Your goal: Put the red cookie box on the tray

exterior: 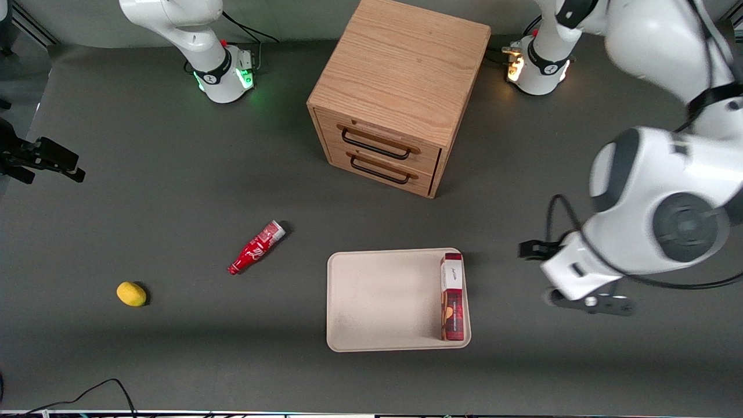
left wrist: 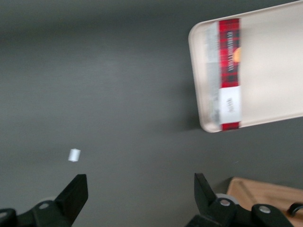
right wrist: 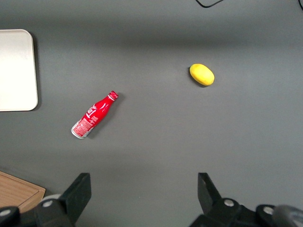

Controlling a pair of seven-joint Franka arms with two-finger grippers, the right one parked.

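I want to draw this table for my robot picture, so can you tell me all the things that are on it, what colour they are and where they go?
red cookie box: one, dark-red plaid with a white end, on the tray along its edge toward the working arm.
tray: one, cream-beige, on the table nearer the front camera than the cabinet.
drawer cabinet: one, light wood with two dark handles, between the two arm bases.
red bottle: one, red with a white label, lying on the table beside the tray, toward the parked arm's end.
lemon: one, yellow, farther toward the parked arm's end.
gripper: one, black fingers, open and empty, above bare table beside the tray.
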